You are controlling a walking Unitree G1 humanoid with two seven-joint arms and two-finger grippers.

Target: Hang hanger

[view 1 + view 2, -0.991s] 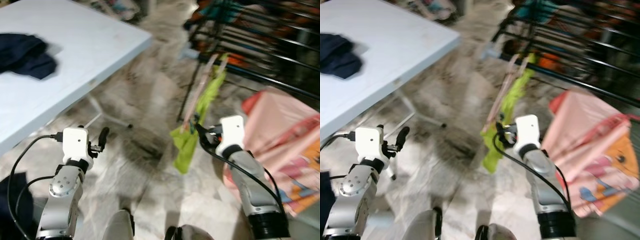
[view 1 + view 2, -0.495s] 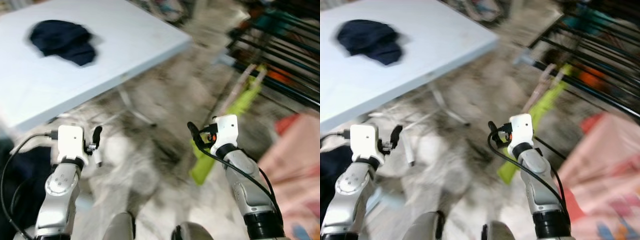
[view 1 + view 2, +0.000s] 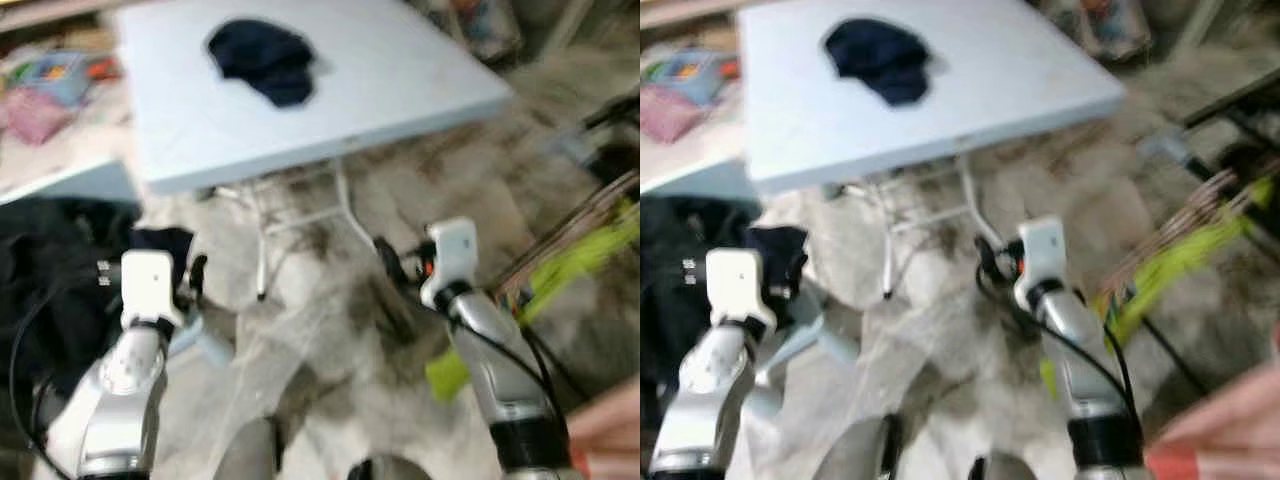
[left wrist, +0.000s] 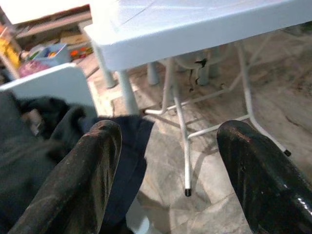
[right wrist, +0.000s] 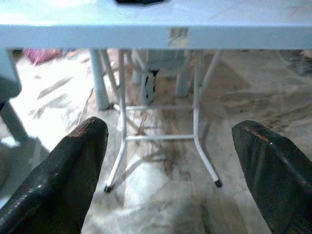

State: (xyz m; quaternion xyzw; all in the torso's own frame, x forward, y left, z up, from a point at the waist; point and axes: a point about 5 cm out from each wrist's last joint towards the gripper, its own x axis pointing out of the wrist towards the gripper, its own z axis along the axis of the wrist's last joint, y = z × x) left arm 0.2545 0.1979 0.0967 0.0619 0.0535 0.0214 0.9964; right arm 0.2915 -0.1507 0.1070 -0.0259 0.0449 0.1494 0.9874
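A lime green garment [image 3: 560, 295] hangs on a pale hanger [image 3: 575, 222] at the right edge, by the dark bars of a drying rack [image 3: 612, 108]. My right gripper [image 3: 386, 262] is held up left of it, apart from it, open and empty; in the right wrist view its fingers [image 5: 73, 165] frame the table legs. My left gripper [image 3: 196, 280] is raised at the left, also open with nothing in it [image 4: 168, 129]. Both eye views are blurred.
A white folding table [image 3: 400, 80] stands ahead with a dark navy garment [image 3: 265, 55] on top and thin white legs [image 3: 262, 250] below. A heap of dark clothes [image 3: 50, 280] lies on a pale blue chair at the left. Marbled floor stretches ahead.
The camera has swung to the left: the table now fills the middle and the rack and pink cloth have slid off to the right. Both arms keep their raised pose.
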